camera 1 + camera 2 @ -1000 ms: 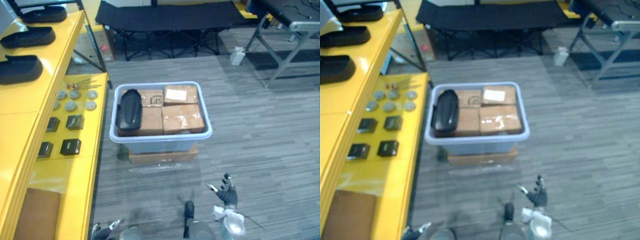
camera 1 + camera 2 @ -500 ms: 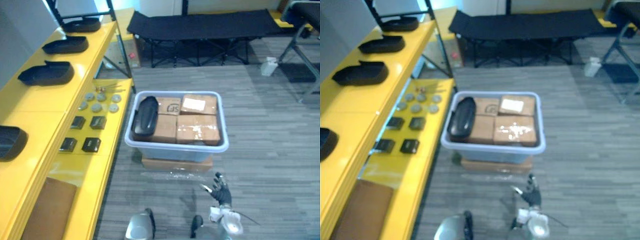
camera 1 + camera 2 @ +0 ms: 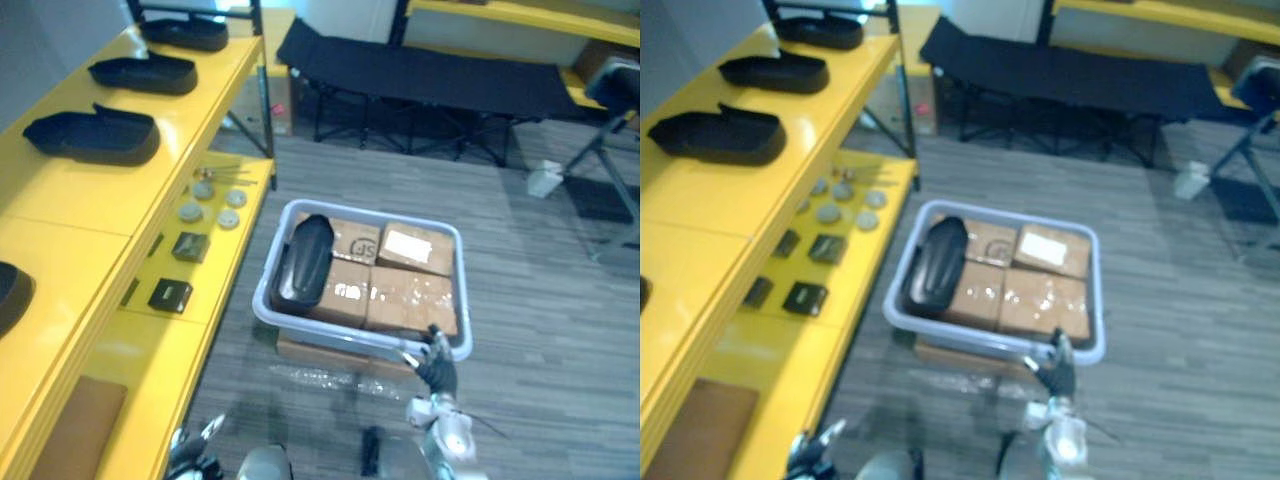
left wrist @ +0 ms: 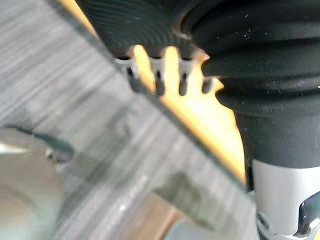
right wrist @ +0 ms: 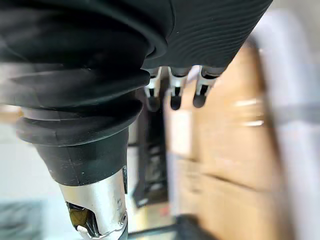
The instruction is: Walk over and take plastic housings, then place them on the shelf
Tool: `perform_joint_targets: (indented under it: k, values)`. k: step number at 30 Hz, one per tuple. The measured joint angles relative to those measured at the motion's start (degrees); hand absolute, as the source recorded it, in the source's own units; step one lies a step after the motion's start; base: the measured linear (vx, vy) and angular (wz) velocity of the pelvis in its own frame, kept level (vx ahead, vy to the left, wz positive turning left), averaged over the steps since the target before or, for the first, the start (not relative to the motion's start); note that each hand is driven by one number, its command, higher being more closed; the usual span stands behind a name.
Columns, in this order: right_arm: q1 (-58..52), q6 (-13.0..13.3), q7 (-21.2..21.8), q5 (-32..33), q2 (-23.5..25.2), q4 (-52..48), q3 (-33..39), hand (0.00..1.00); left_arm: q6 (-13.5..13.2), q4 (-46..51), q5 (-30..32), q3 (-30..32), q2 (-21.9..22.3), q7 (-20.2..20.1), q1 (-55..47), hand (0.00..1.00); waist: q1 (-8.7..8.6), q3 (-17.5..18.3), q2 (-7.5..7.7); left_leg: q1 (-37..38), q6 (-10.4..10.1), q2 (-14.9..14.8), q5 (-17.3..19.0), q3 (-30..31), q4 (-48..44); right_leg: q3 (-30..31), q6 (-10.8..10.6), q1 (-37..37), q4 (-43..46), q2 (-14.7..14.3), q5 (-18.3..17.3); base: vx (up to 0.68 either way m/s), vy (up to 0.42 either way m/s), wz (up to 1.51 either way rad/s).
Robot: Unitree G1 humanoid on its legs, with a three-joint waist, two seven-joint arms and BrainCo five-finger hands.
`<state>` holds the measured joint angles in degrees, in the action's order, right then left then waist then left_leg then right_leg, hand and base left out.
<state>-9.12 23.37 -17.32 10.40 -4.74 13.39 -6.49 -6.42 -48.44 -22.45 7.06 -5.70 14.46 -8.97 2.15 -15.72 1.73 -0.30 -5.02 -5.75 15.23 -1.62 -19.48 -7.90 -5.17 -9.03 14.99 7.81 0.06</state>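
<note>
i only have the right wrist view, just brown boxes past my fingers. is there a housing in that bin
observer: yes, one black plastic housing lies in the grey bin, along its left side, next to the cardboard boxes.
operator: where's my right hand relative to it
observer: the right hand is at the bin's near rim, toward the right corner, away from the housing, with fingers relaxed and nothing in them.
operator: and where do i drop it
observer: the yellow shelf runs along the robot's left. Its top level already carries black housings in a row, and the left hand hangs low by its edge, open.
</note>
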Motion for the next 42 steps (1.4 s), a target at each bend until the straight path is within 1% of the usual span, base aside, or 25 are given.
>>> perform_joint_targets:
  k: [1,2,3,4,7,8,9,10,12,13,15,16,18,21,22,23,24,25,26,28,31,33,36,39,42]
  values:
    - [1.37,0.33,-0.52,-0.02,-0.42,-0.83,0.42,0.0,0.31,-0.17,0.0,-0.24,1.03,-0.01,-0.42,0.0,0.16,-0.41,-1.15,-0.96,-0.04,-1.24,0.0,-0.27,-0.13,-0.26,0.1,0.22,-1.36,-1.04,0.01,0.1,-0.154,-0.05]
    - [2.97,0.37,-0.58,0.05,-1.12,-1.71,1.53,0.0,0.59,-0.85,-0.14,-0.02,2.21,0.08,-0.56,0.0,0.13,-1.03,-2.55,-1.13,-0.42,-2.34,-0.22,-0.25,1.0,-1.31,0.83,0.39,-3.17,-2.2,0.55,0.12,-0.191,0.06]
    - [4.32,0.11,-0.59,0.83,-1.76,-1.75,2.33,0.0,0.97,-2.22,-0.05,-0.2,2.29,0.07,-0.56,0.0,0.06,-1.7,-3.44,-0.7,-1.28,-3.09,-0.76,-0.24,2.44,-1.84,1.12,0.9,-4.3,-2.99,0.76,0.1,-0.146,0.09]
    - [4.86,-0.25,-0.81,1.24,-2.01,-1.75,2.53,0.0,1.23,-2.86,-0.12,-0.33,2.3,0.08,-0.61,0.0,0.07,-1.76,-3.6,-0.63,-1.77,-3.33,-1.06,-0.26,3.14,-2.1,1.16,1.15,-4.69,-3.2,0.79,0.08,-0.105,0.16]
    - [7.69,-3.2,-1.64,2.32,-2.74,-1.73,4.0,0.0,1.57,-5.93,0.64,-0.49,2.05,0.09,-0.73,0.0,0.33,-2.23,-3.54,0.33,-2.41,-3.35,-2.11,-0.29,5.36,-3.17,1.19,2.36,-6.46,-3.23,1.08,0.04,-0.008,0.18]
    - [9.52,-4.53,-1.57,3.73,-2.72,-1.69,4.49,0.0,1.56,-6.68,0.74,-0.51,1.92,0.04,-0.77,0.0,0.51,-2.42,-3.45,0.3,-2.32,-3.09,-2.26,-0.3,5.33,-3.2,1.04,2.82,-7.5,-3.04,1.67,0.0,0.045,0.03]
    - [10.43,-5.08,-1.54,4.22,-2.63,-1.65,4.68,0.0,1.58,-6.93,0.94,-0.65,1.8,0.0,-0.79,0.0,0.65,-2.47,-3.48,0.27,-2.24,-2.87,-2.33,-0.3,5.33,-3.19,0.88,3.1,-8.2,-2.88,2.03,-0.03,0.077,0.05]
    - [13.48,-6.99,-1.56,4.94,-2.55,-1.27,5.48,0.0,1.55,-7.17,1.16,-1.03,1.76,-0.01,-1.05,0.0,1.14,-2.7,-3.54,-0.11,-1.85,-2.13,-2.89,-0.3,5.33,-3.2,0.42,3.58,-9.78,-2.1,3.07,-0.04,0.07,0.07]
    - [16.48,-8.38,-1.67,5.89,-2.6,-0.57,6.58,0.0,1.47,-7.12,1.26,-1.19,1.76,-0.03,-1.07,0.0,1.34,-3.78,-3.74,-0.22,-1.52,-1.41,-3.28,-0.2,5.22,-3.36,0.2,4.2,-10.72,-1.42,3.78,-0.05,0.069,0.11]
    - [19.08,-9.35,-2.18,6.29,-2.65,0.57,7.63,0.0,1.51,-7.2,1.2,-1.54,1.77,-0.1,-1.12,0.0,1.59,-4.35,-4.06,-0.82,-1.38,-1.03,-3.37,-0.01,5.01,-3.55,0.1,4.18,-11.13,-1.01,4.18,-0.1,0.071,0.18]
    - [26.62,-13.1,-4.58,6.98,-3.63,5.12,9.79,0.0,1.5,-7.17,1.02,-2.24,1.75,-1.5,-1.11,0.0,1.9,-6.47,-4.67,-1.96,-0.84,0.04,-3.7,1.71,4.93,-4.84,-0.12,4.1,-11.69,-0.27,4.72,-0.13,0.049,0.32]
    - [28.5,-13.88,-5.26,6.97,-3.94,6.58,10.04,0.0,1.47,-7.17,1.0,-2.51,1.72,-1.8,-1.12,0.0,2.27,-7.24,-4.75,-2.02,-0.73,0.27,-3.8,2.16,4.92,-4.96,-0.14,4.11,-11.69,0.1,4.73,-0.13,0.049,0.29]
    - [34.99,-17.06,-7.17,6.92,-5.62,12.79,10.71,0.0,1.49,-7.18,0.92,-3.36,1.64,-2.44,-1.11,0.0,3.46,-8.78,-5.27,-3.83,-0.72,0.78,-3.8,3.13,4.41,-6.29,-0.29,3.25,-11.55,0.81,4.96,-0.13,0.057,0.27]
    - [41.25,-18.77,-9.34,6.89,-7.55,19.32,11.4,0.0,1.45,-7.19,0.79,-4.09,1.74,-3.58,-1.09,0.0,3.93,-10.24,-6.05,-5.97,-0.66,1.69,-3.8,5.14,2.65,-7.85,-0.34,2.56,-10.42,1.4,5.26,-0.07,0.025,0.35]
    - [43.39,-19.14,-10.34,6.88,-8.24,21.6,11.81,0.0,1.43,-7.26,0.68,-4.85,1.77,-4.11,-1.09,0.0,4.29,-10.62,-6.31,-6.55,-0.62,2.08,-3.81,5.78,2.24,-8.01,-0.38,2.03,-9.5,1.86,5.17,-0.09,0.049,0.24]
    - [46.72,-19.61,-11.66,6.87,-9.83,24.95,12.69,0.0,1.23,-7.25,0.31,-5.63,1.74,-4.59,-0.9,0.0,5.26,-10.7,-6.72,-8.48,-0.46,2.65,-3.85,6.05,1.17,-8.58,-0.41,0.19,-7.76,2.67,4.67,-0.09,0.056,0.25]
    - [48.02,-19.81,-11.88,6.88,-10.76,26.24,12.83,0.0,1.13,-7.32,0.3,-5.8,1.77,-4.64,-0.65,0.0,5.44,-10.84,-6.97,-9.27,-0.37,2.95,-3.91,6.42,0.68,-8.99,-0.45,-0.46,-7.07,3.07,4.5,-0.07,0.061,0.31]
    - [49.71,-19.92,-12.25,6.91,-12.21,27.93,13.05,0.0,1.09,-7.44,0.27,-6.19,1.81,-4.76,-0.15,0.0,5.64,-11.19,-7.53,-10.23,-0.12,3.49,-4.07,7.57,0.13,-9.4,-0.45,-1.18,-6.05,3.56,4.36,-0.06,0.052,0.37]
    - [52.21,-20.35,-12.9,6.92,-13.95,30.29,13.8,0.0,1.07,-7.53,0.26,-6.51,2.17,-5.34,0.42,0.0,6.31,-11.75,-8.35,-11.28,-0.07,4.14,-4.1,8.39,-1.09,-9.92,-0.66,-1.84,-4.63,4.35,3.83,-0.07,0.051,0.33]
    - [54.42,-21.29,-13.0,6.92,-15.06,31.81,13.75,0.0,1.04,-7.97,0.25,-7.56,2.21,-5.91,0.65,0.0,6.61,-11.99,-8.86,-12.07,0.21,4.75,-4.29,8.96,-1.48,-10.53,-0.72,-2.72,-3.0,5.23,3.18,-0.06,0.04,0.27]
    - [58.03,-22.46,-13.65,6.91,-16.06,35.1,13.59,0.0,1.03,-8.58,0.14,-8.41,2.22,-6.28,0.7,0.0,7.15,-12.06,-9.12,-13.96,0.4,5.43,-4.44,9.49,-2.46,-11.09,-0.64,-4.33,-1.42,6.09,2.81,-0.07,0.027,0.17]
    - [59.09,-23.28,-14.02,6.89,-17.01,36.32,13.46,0.0,1.03,-8.9,-0.13,-8.68,2.19,-6.4,1.07,0.0,8.17,-12.1,-9.26,-14.97,0.44,5.61,-4.47,9.96,-3.13,-11.23,-0.63,-5.07,-0.86,6.35,2.79,-0.06,0.016,0.08]
    - [59.78,-24.54,-13.98,6.88,-18.32,36.97,12.84,0.0,1.08,-9.63,-0.2,-10.65,1.59,-6.69,1.94,0.0,8.4,-12.2,-9.62,-15.8,0.5,6.1,-4.94,10.88,-3.04,-12.47,-0.57,-5.19,-0.54,6.96,2.75,-0.06,0.016,0.21]
    - [60.37,-24.98,-13.81,6.86,-18.4,37.24,11.71,0.0,1.1,-9.97,-0.23,-10.9,1.75,-6.7,2.31,0.0,8.83,-12.28,-10.06,-15.79,0.53,6.24,-5.05,10.69,-3.06,-12.35,-0.57,-5.23,-0.58,7.13,2.76,-0.04,0.021,0.0]
    - [60.9,-26.42,-13.75,6.74,-18.4,37.63,10.67,0.0,1.07,-10.02,-0.33,-12.17,1.42,-6.71,2.36,0.0,9.26,-12.25,-10.11,-15.82,0.44,6.18,-5.17,10.72,-2.98,-12.36,-0.57,-5.31,-0.58,7.07,2.77,0.0,0.0,0.0]
